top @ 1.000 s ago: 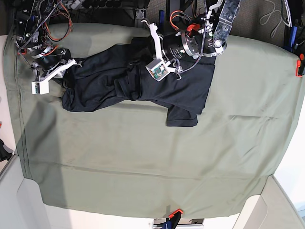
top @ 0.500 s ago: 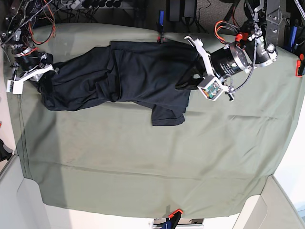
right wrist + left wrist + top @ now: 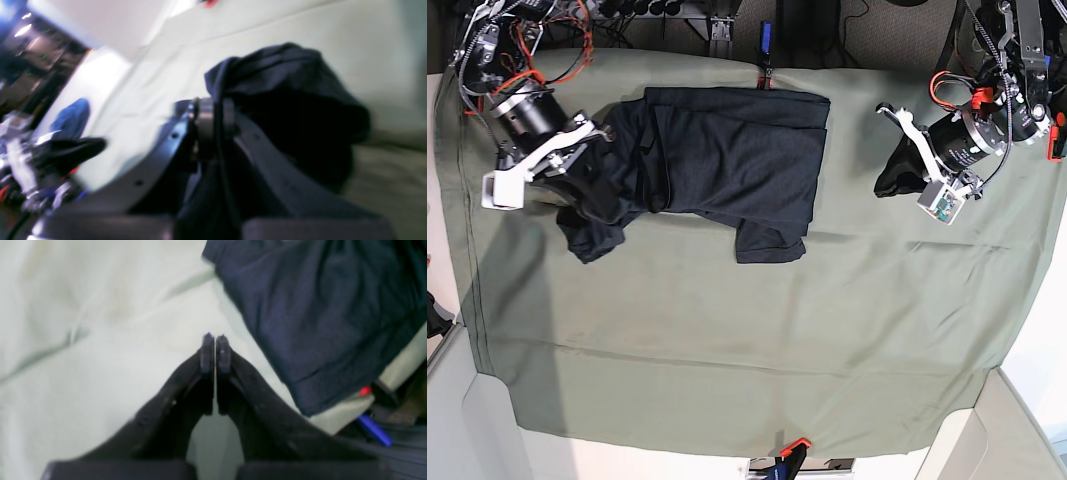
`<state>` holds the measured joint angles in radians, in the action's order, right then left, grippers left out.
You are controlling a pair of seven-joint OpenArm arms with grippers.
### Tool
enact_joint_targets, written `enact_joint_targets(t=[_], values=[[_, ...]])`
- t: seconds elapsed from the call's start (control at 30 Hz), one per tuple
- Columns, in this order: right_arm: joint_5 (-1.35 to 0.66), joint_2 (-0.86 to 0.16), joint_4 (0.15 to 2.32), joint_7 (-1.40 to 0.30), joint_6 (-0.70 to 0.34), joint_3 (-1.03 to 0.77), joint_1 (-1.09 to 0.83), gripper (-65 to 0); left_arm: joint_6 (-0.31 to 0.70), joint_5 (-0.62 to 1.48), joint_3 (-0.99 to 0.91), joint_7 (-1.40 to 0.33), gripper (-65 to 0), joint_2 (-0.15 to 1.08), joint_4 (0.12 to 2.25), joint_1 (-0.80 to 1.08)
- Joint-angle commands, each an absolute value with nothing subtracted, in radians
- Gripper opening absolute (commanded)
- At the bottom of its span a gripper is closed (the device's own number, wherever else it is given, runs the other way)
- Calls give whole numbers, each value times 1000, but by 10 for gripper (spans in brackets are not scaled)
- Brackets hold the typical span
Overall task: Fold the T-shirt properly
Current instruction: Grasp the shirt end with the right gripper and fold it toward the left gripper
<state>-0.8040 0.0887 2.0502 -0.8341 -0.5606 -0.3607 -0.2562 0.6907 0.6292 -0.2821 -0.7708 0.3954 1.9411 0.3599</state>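
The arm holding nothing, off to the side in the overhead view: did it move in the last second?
Yes. The left end effector has swung off the T-shirt toward the red clamp and now sits over bare green cloth.

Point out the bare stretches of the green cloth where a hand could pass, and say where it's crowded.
The sage-green table cloth lies bare across its whole near half, below the dark navy T-shirt. A second bare strip runs between the shirt's right edge and the left gripper. The far-left corner is crowded: there the right gripper, shut on bunched shirt fabric, sits among cables.
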Motion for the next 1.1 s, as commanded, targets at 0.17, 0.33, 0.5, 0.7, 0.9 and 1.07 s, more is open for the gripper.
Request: enact_joint_targets(t=[0.17,0.33,0.5,0.7,0.9,1.07], values=[[-637,150,2056,-752,-567,-53,-280,-650,698,750,-322,-783,-641,406,1878,355],[-456,150,1953,-677,-553,150,-274,-650,698,798,-322,-787,-641,416,1877,355],[-400,150,1846,-634,-554,247,-272,-433,698,811,-322,-807,-641,416,1877,355],[-399,150,1838,-607,-573,339,-217,-273,698,878,-322,-820,-641,416,1877,355],[-262,144,1844,-612,-569,431,-73,-275,698,949,-322,-908,-641,416,1890,355],[-120,144,1845,-614,-493,371,5,-507,698,1115,-307,-1063,-641,423,2009,397]])
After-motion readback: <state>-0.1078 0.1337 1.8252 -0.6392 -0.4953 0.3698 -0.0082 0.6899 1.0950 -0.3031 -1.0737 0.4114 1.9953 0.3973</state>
